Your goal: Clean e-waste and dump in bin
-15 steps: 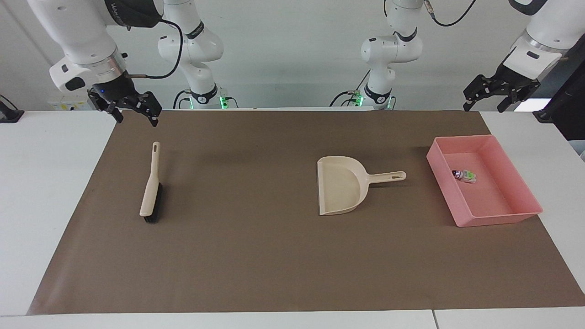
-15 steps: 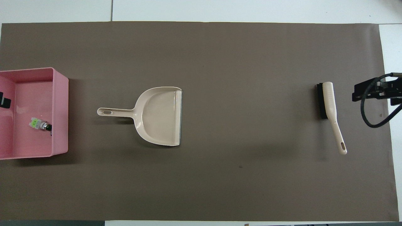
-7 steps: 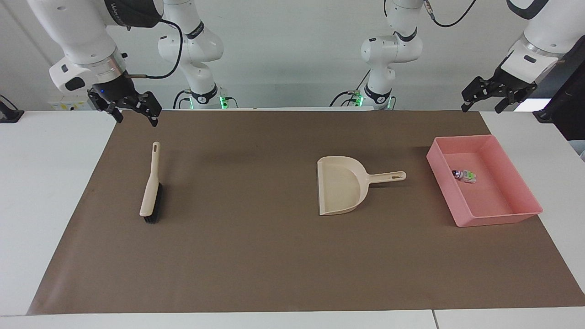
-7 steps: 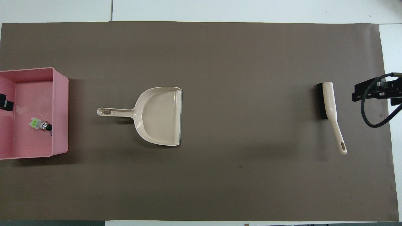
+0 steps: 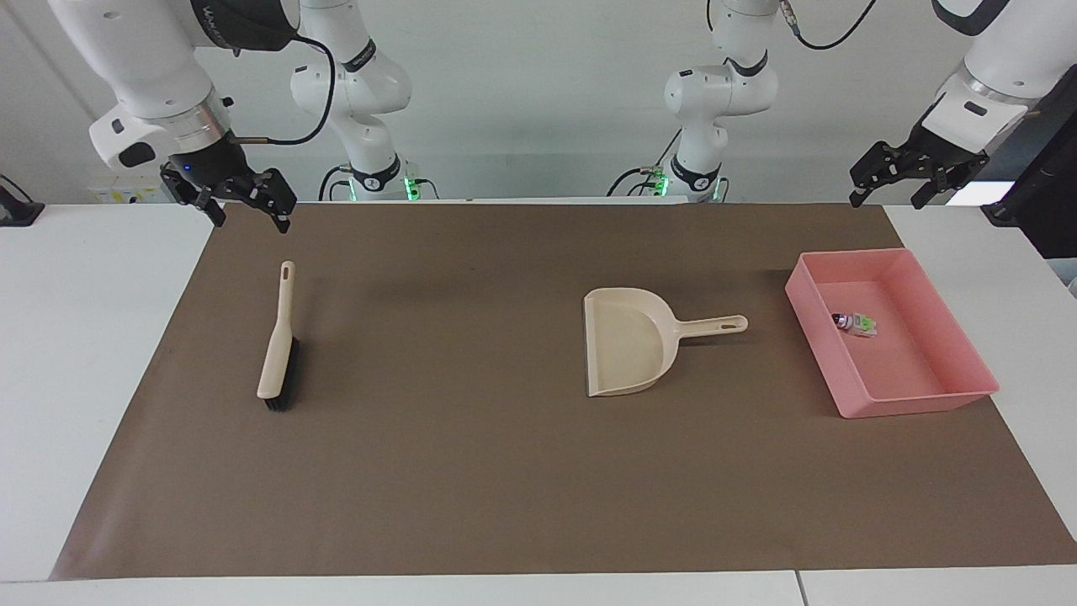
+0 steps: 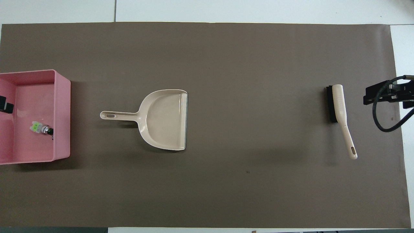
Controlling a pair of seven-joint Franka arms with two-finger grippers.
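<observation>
right end effector [image 5: 244,206]: empty, jaws apart, raised over the robot-side edge of the mat at its own end of the surface; waiting
left end effector [image 5: 913,181]: empty, jaws spread, up in the air over the mat corner at its own end; in the overhead view only a dark tip shows at the frame edge over the bin
brush [image 5: 278,347]: flat on the mat, handle tip just below the right end effector, bristle end pointing away from it; untouched
dustpan [image 5: 629,353]: flat mid-mat, between the two end effectors, well apart from both; handle points toward the left one, nothing in the pan
bin [image 5: 959,391]: pink tray on the mat below the left end effector, not touched by it
e-waste [image 5: 854,323]: both small cylinders lie together inside the bin, white-green one touching the dark one, under and well apart from the left end effector
mat [image 5: 471,471]: brown, no loose bits seen on it
step: looks like the last one, sweep and dump seem done, tools set down
next move: probably none beyond parking both arms; if anything, keep the open jaws clear of the bin rim and the brush handle
</observation>
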